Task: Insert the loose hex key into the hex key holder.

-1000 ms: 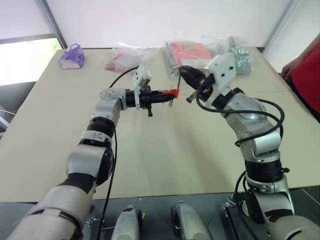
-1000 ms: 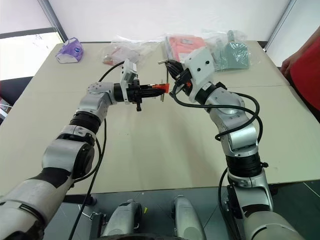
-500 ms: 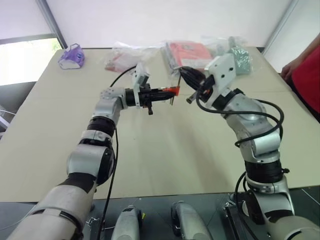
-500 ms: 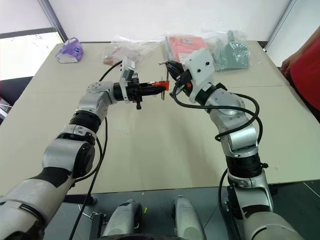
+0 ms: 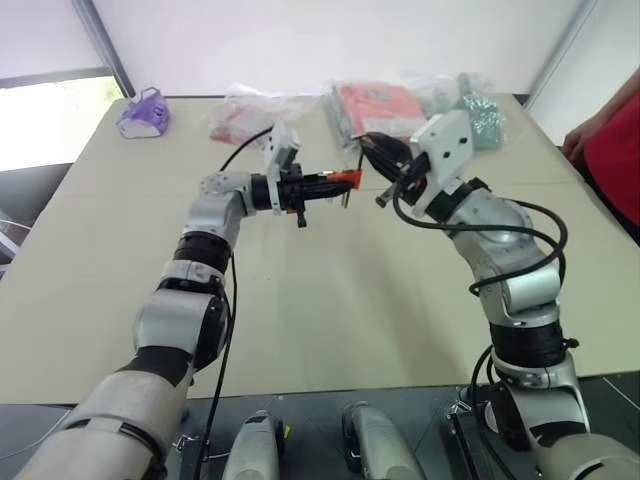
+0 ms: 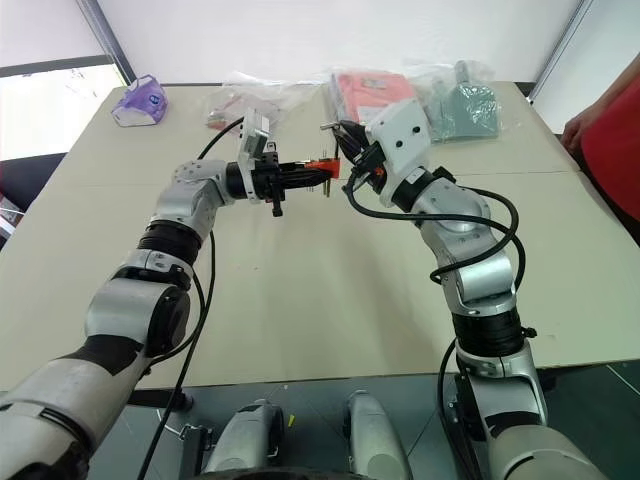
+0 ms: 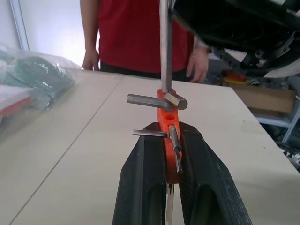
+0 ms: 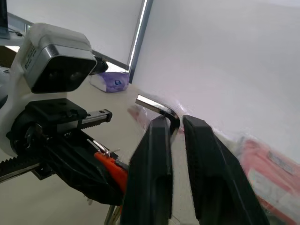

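Note:
My left gripper (image 7: 166, 129) points level and is shut on the orange hex key holder (image 7: 168, 112), held above the table (image 5: 300, 300). Short keys stick out of the holder's sides. The loose hex key (image 7: 163, 47) stands upright with its long end in the hole at the holder's far tip. Its bent top (image 8: 159, 107) lies between the fingers of my right gripper (image 8: 174, 121), which reaches in from the right just above the holder (image 5: 345, 178). A gap shows between those fingers and the thin key.
At the table's far edge lie a purple object (image 5: 143, 112), a clear bag (image 5: 240, 115), a red packet in plastic (image 5: 385, 100) and a green packet (image 5: 480, 115). A person in a red shirt (image 5: 615, 150) stands at the right side.
The right gripper's fingers have parted slightly around the key. Both arms stay about where they were, with the holder still in the left gripper.

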Robot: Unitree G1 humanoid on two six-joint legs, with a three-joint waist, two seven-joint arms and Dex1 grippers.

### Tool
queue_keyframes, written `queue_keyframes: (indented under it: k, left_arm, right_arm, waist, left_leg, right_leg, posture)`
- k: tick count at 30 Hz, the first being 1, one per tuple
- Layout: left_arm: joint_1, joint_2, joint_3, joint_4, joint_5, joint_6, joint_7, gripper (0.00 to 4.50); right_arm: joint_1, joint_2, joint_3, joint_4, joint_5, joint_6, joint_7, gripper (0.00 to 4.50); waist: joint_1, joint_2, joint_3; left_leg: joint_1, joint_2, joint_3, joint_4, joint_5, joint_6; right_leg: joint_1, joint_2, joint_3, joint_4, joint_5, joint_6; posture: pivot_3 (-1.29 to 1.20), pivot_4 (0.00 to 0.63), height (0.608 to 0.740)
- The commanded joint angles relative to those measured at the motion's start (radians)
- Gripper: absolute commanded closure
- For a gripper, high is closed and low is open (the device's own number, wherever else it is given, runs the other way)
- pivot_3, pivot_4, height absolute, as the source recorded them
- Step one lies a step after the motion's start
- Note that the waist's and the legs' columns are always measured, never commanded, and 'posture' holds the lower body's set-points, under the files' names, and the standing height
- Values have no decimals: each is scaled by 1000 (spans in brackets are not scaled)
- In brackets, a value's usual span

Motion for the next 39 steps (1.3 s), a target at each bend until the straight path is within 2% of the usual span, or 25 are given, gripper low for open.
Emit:
queue_keyframes:
  k: [1,3,9,12,15,21,24,25,27,30,32,34,36,39]
  left_arm:
    - [-7,3,10,-31,-14,-13,4,4500]
    - [-6,5,12,-28,-14,-12,6,4500]
    - [18,20,9,-39,-9,6,15,4500]
    - [83,46,16,-87,-21,93,45,4500]
    - [207,86,12,-230,-48,246,69,4500]
    - [455,166,13,-578,-123,665,195,4500]
    - [489,177,63,-626,-176,849,293,4500]
    - [488,177,76,-628,-193,880,313,3623]
    - [464,171,115,-561,-211,950,378,2877]
    - [427,176,139,-469,-196,993,471,1381]
    - [409,195,140,-412,-151,954,548,390]
    - [418,243,90,-386,-83,857,572,390]
    - [455,314,22,-414,0,713,567,390]
    - [494,383,7,-471,40,549,564,390]
  right_arm:
    - [-13,-14,-47,-21,12,1,-11,1956]
    - [-14,-20,-54,-29,13,6,-11,975]
    - [0,-30,-99,-122,99,51,19,975]
    - [34,-61,-84,-208,185,128,83,975]
    - [80,-98,-45,-267,213,177,121,975]
    - [146,-148,36,-296,207,180,189,975]
    - [150,-138,47,-277,204,169,192,975]
    - [149,-136,49,-272,203,167,193,935]
    - [144,-122,53,-259,204,161,191,935]
    - [141,-116,56,-254,204,159,193,935]
    - [143,-117,54,-256,204,160,194,935]
    - [150,-122,49,-262,206,165,193,935]
    - [166,-133,36,-274,209,174,192,935]
    - [197,-150,11,-284,207,176,180,935]
  waist:
    - [0,0,0]
    - [0,0,0]
    - [-1,0,0]
    - [-3,0,0]
    - [-6,0,0]
    - [-1,0,0]
    - [6,0,0]
    - [6,0,0]
    - [4,0,0]
    - [2,0,0]
    - [2,0,0]
    - [-1,0,0]
    - [-13,0,-1]
    - [-31,0,-1]
  left_leg:
    - [0,0,0,0,0,0]
    - [0,0,0,0,0,0]
    - [0,0,0,0,0,0]
    - [0,0,0,0,0,0]
    - [1,0,0,0,0,0]
    - [1,1,-1,0,0,0]
    - [1,1,-1,1,0,0]
    - [1,0,-2,1,0,0]
    - [1,0,-2,1,0,0]
    - [1,0,-2,1,0,0]
    - [1,0,-2,1,0,0]
    - [6,0,-2,1,0,0]
    - [16,0,-1,-2,0,0]
    - [24,1,-1,-7,0,0]
  right_leg:
    - [0,0,0,0,0,0]
    - [0,0,0,0,0,0]
    - [0,0,0,0,0,0]
    - [0,0,0,0,0,0]
    - [0,0,0,0,0,0]
    - [0,0,0,2,0,0]
    - [1,0,-1,2,0,0]
    - [2,0,-1,2,0,0]
    - [2,0,-1,1,0,0]
    - [2,0,-1,2,0,0]
    - [2,0,-1,2,0,0]
    - [7,0,-1,1,0,0]
    - [16,0,0,-1,-1,-2]
    - [21,0,0,-1,-5,-8]
  posture:
    - [0,150,740]
    - [0,150,740]
    - [0,150,740]
    - [0,150,740]
    - [0,150,740]
    - [0,150,740]
    - [0,150,740]
    - [0,150,740]
    - [0,150,740]
    - [0,150,740]
    - [0,150,740]
    - [0,150,740]
    - [0,150,740]
    - [0,150,740]
